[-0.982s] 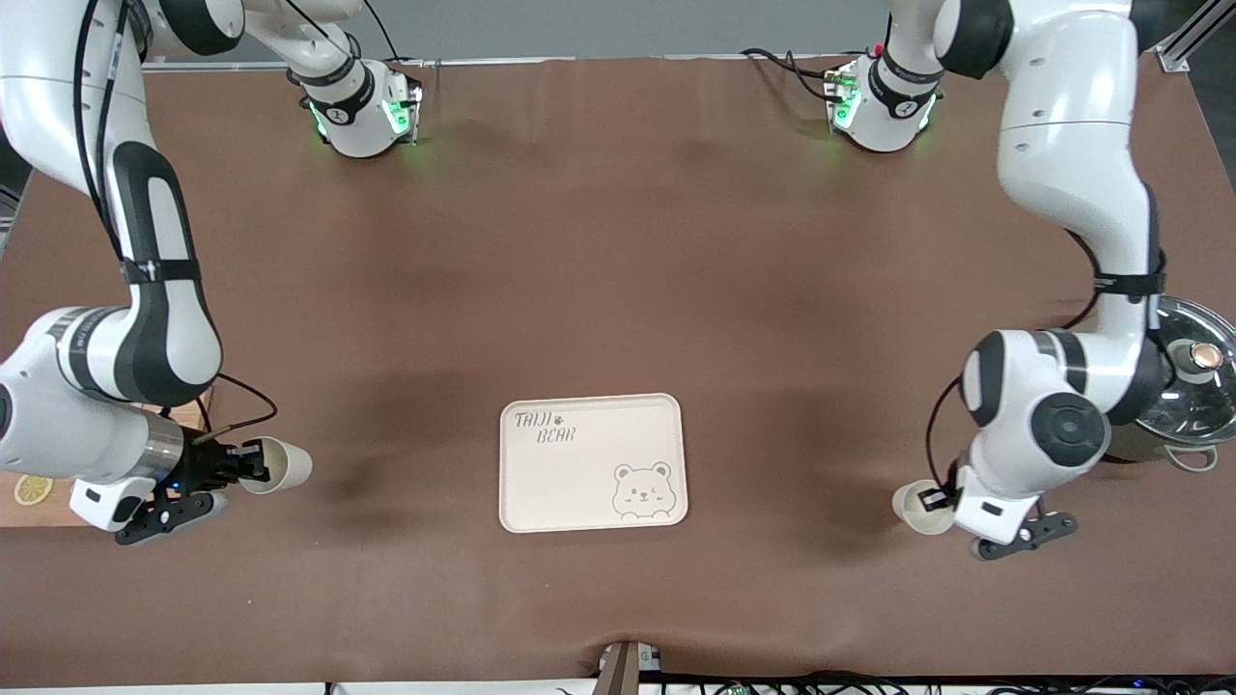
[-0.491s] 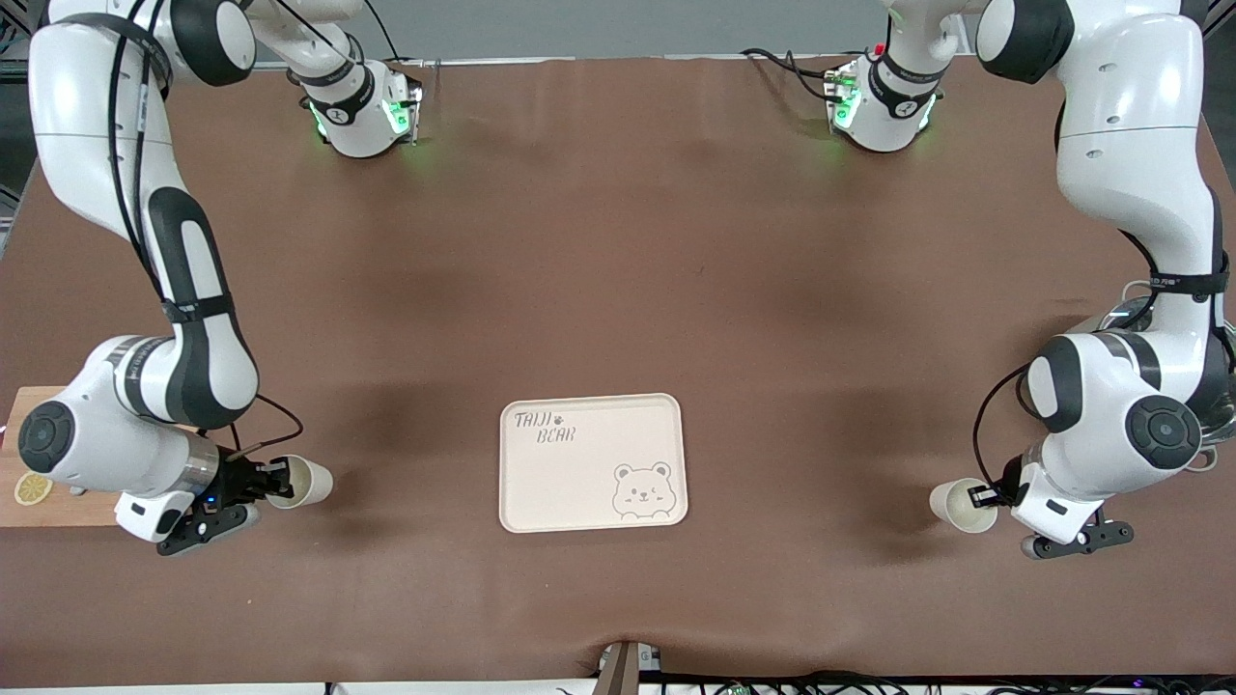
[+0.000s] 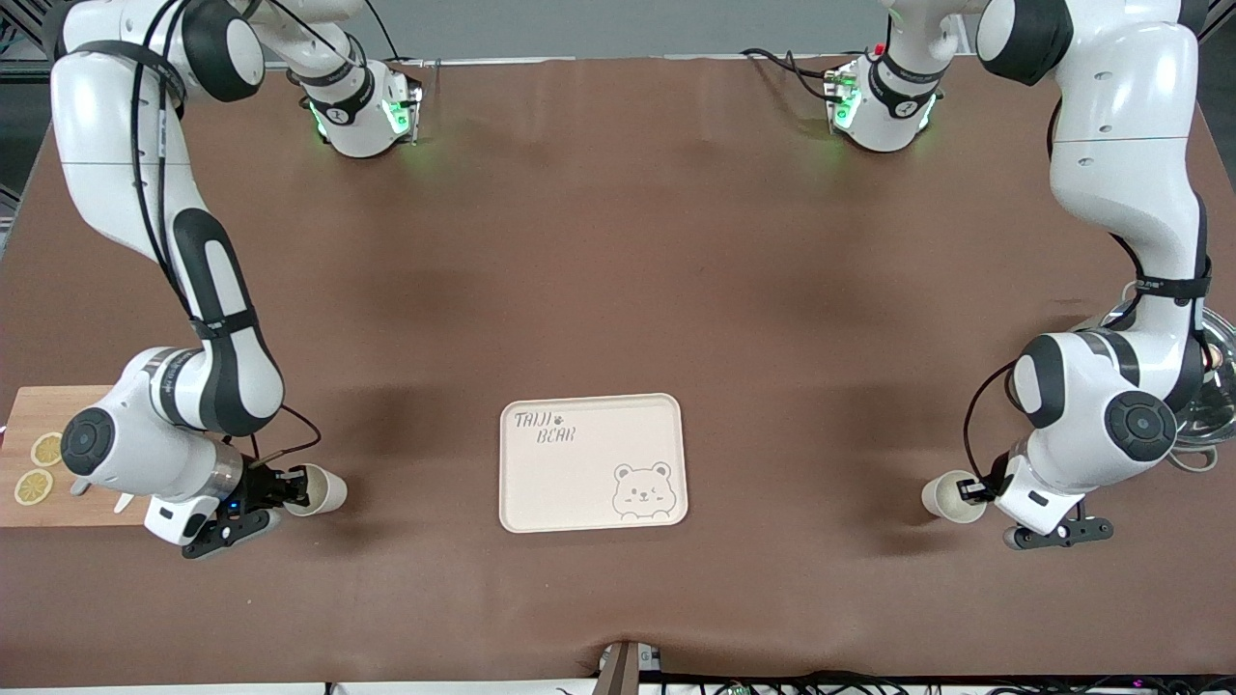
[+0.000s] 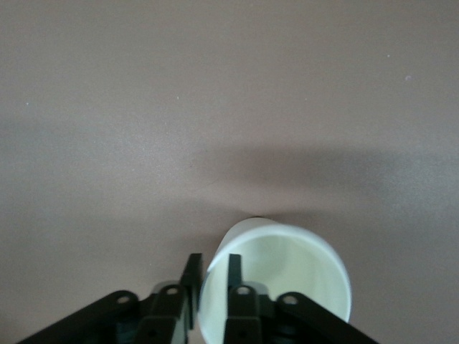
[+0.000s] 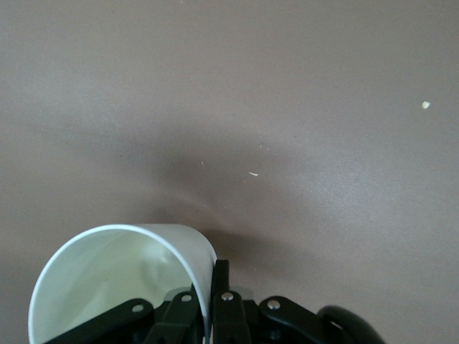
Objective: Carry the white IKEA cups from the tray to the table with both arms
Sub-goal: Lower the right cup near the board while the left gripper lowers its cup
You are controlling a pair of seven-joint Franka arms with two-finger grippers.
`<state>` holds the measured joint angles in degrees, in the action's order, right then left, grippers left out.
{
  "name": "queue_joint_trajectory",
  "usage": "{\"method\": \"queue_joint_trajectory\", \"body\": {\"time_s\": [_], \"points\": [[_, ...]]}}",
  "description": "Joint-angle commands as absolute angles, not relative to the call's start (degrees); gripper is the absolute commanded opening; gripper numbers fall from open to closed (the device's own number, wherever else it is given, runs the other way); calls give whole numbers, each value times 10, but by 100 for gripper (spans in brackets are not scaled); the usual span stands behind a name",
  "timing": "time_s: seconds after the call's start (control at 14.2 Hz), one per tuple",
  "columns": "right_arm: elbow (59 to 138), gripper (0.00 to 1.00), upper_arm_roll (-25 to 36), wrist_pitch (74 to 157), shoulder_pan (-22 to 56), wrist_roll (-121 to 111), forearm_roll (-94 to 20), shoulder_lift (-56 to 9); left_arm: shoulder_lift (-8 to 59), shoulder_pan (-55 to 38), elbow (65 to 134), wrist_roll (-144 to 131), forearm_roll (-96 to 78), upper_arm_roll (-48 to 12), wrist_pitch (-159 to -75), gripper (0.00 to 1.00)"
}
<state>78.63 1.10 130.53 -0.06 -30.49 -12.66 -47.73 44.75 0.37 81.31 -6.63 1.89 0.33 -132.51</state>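
Observation:
Two cream-white cups are each at a gripper. My right gripper point(image 3: 293, 486) is shut on the rim wall of one cup point(image 3: 325, 490), one finger inside and one outside. It holds the cup tilted, low over the brown table between the wooden board and the tray. In the right wrist view this cup point(image 5: 107, 279) sits at the right gripper point(image 5: 209, 287). My left gripper point(image 3: 981, 492) is opening around the rim wall of the other cup point(image 3: 948, 497), low over the table toward the left arm's end. The left wrist view shows that cup point(image 4: 287, 276) at the left gripper point(image 4: 212, 283).
A cream bear-print tray point(image 3: 579, 483) lies mid-table, nearer the front camera. A wooden board point(image 3: 58, 483) with lemon slices lies at the right arm's end. A steel pot with a glass lid point(image 3: 1212, 391) stands at the left arm's end, partly hidden by the left arm.
My right gripper has carried its cup toward the tray and lower in the front view. My left gripper moved its cup toward the left arm's end, then slightly back toward the tray.

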Motion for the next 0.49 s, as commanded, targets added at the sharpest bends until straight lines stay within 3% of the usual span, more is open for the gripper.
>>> {"method": "queue_joint_trajectory", "body": {"time_s": [0.0, 0.14, 0.21, 0.42], "points": [[784, 0, 10, 1317, 6, -317, -144, -482, 429, 11, 832, -56, 25, -4, -1330, 65], [784, 0, 9, 1334, 7, -317, -144, -492, 425, 10, 831, -56, 25, -4, -1329, 93], [784, 0, 8, 1341, 7, -317, -144, -497, 417, 10, 831, -56, 25, -4, -1328, 100], [784, 0, 7, 1342, 7, -317, -144, -497, 391, 7, 832, -60, 25, -4, -1322, 100]]}}
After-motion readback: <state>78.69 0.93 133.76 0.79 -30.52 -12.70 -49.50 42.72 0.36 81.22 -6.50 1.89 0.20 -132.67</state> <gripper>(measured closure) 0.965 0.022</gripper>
